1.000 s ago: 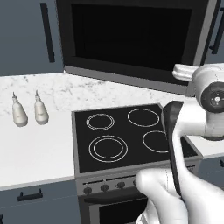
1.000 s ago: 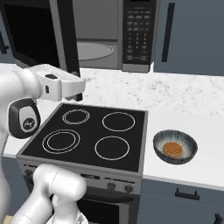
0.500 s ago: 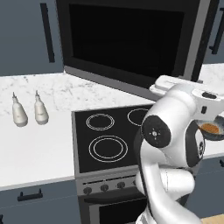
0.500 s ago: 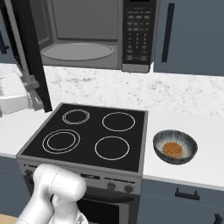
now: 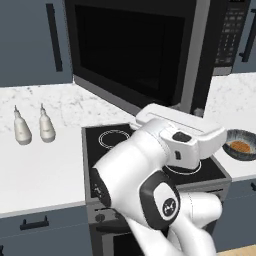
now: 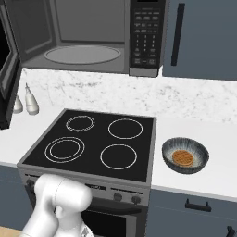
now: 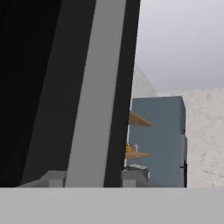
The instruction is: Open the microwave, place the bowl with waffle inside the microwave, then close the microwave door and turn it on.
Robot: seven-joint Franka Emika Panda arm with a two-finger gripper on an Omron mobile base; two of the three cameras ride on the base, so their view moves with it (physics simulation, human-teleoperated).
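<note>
The microwave (image 6: 83,41) stands open above the stove, its cavity and glass turntable exposed, with the black button panel (image 6: 144,32) at its right. The microwave door (image 5: 135,50) is swung far out to the left, and it also shows at the left edge of the right base view as the microwave door (image 6: 7,69). In the hand view its grey frame (image 7: 89,96) is very close. My arm's white wrist (image 5: 200,131) sits just below the door's free edge, and the fingertips show on either side of it. The bowl (image 6: 185,155) holds the waffle (image 6: 182,158) on the counter right of the stove.
The black four-ring stove (image 6: 92,143) lies under the microwave. Two small white bottles (image 5: 22,132) stand on the left counter. My bulky white arm (image 5: 150,190) covers the stove's front in the left base view. A blue cabinet (image 6: 203,37) hangs right of the microwave.
The microwave door has swung from ajar to wide open. My arm has swept left with it and its upper part has left the right base view.
</note>
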